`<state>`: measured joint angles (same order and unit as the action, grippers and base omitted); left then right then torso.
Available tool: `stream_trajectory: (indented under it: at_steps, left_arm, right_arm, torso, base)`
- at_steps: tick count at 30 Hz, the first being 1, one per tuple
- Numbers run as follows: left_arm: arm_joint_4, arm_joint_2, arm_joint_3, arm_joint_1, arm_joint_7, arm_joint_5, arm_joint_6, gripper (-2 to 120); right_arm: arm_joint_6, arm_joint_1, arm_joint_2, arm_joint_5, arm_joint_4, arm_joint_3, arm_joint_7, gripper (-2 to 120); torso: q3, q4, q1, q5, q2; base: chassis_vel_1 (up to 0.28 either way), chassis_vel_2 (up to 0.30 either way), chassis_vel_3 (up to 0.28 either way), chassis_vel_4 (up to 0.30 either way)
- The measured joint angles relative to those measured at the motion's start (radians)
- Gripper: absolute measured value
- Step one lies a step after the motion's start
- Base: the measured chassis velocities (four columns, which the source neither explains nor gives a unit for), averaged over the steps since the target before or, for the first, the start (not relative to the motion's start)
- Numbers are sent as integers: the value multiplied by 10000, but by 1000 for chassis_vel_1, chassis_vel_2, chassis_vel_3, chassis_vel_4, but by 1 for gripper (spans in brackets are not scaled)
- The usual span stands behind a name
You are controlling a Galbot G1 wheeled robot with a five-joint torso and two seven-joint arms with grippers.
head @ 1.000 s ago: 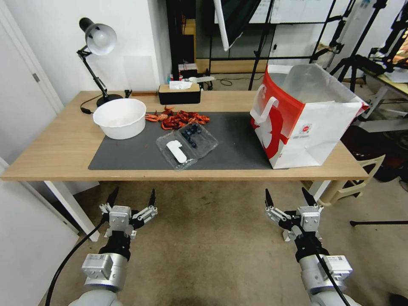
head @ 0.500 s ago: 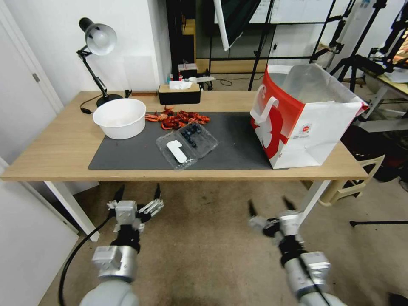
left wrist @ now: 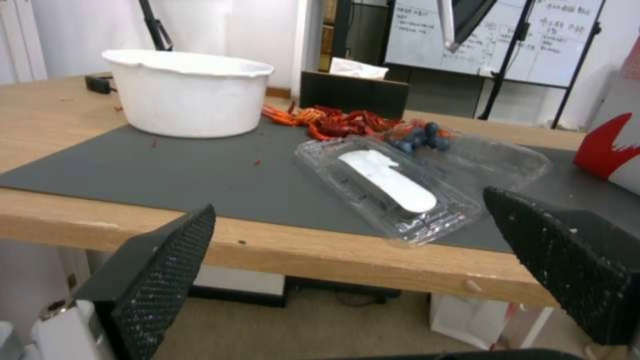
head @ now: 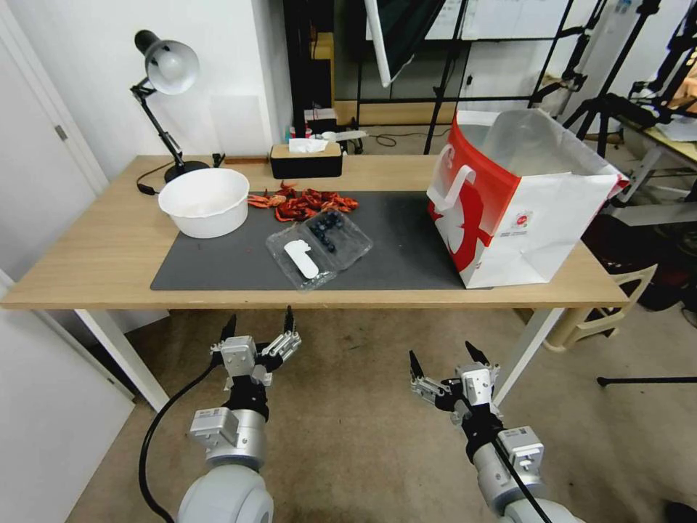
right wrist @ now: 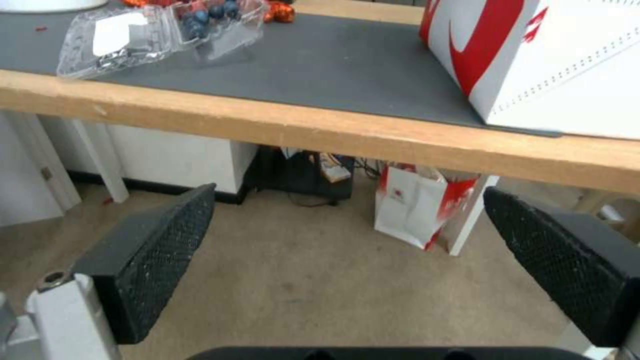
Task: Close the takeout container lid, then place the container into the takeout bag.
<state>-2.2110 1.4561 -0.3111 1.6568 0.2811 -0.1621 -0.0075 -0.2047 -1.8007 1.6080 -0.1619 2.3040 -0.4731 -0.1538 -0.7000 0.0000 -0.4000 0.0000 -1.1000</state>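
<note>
One clear ribbed takeout container (head: 319, 248) lies open on smooth grey mat (head: 218, 269).

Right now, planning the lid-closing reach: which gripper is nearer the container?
The left gripper, open just in front of the table edge nearest the takeout container; the right gripper sits lower.

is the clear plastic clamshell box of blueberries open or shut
Open: the clear plastic clamshell box lies spread flat on the grey mat, its white-labelled lid beside the blueberries.
</note>
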Motion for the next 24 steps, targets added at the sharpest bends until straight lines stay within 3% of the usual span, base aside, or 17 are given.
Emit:
stream_trajectory:
  at_steps: [11, 21, 24]
  left_arm:
    - [74, -32, -128, 144, -274, 28, -190, 100]
    - [411, -314, -225, 3, -572, -181, -261, 100]
    - [634, -329, -281, -65, -655, -146, -299, 100]
  right_arm:
    - [-55, 169, 27, 425, 19, -312, -71, 100]
    - [-898, 1278, 11, 3268, -53, -815, -145, 100]
    - [-1488, 2126, -106, 4888, -397, -1056, 71, 100]
  torso:
    - [0, -2, 0, 0, 0]
    - [0, -3, 0, 0, 0]
    - [0, -1, 0, 0, 0]
  base:
    - [0, 0, 0, 0]
    - [0, 0, 0, 0]
    - [0, 0, 0, 0]
